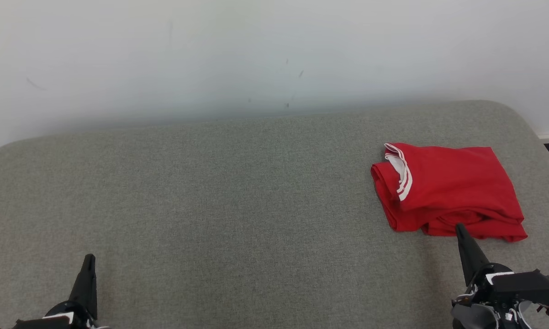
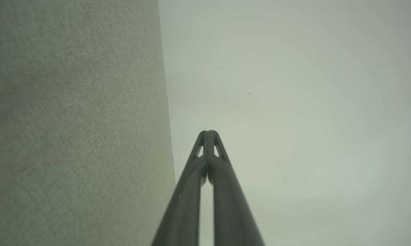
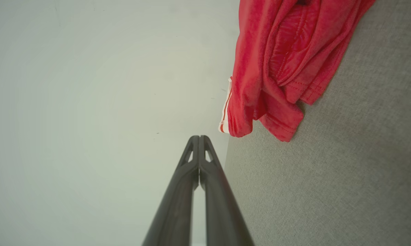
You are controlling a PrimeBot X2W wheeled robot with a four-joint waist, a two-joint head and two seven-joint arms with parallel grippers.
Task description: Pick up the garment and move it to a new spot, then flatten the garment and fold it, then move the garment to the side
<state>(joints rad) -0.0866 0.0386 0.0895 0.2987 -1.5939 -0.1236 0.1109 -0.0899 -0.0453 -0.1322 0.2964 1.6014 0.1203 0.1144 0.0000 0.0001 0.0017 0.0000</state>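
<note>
Garment point(image 1: 448, 189) | folded, 3 o'clock on worktop point(image 1: 210, 205) | both jaws clenched, empty | right gripper point(image 1: 460, 227) near its 6 o'clock hem | advice: retreat low without snagging

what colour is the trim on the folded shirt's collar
White with thin red stripes, on the red shirt; its collar trim shows best in the head view.

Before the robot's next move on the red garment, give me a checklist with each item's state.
1. Red garment lying on the gray surface: ok, toward its right side.
2. Garment free of both grippers: ok.
3. Right gripper open to grasp: not ok, shut.
4. Left gripper open: not ok, shut.
5. Garment flattened: not ok, folded in rumpled layers.
</note>
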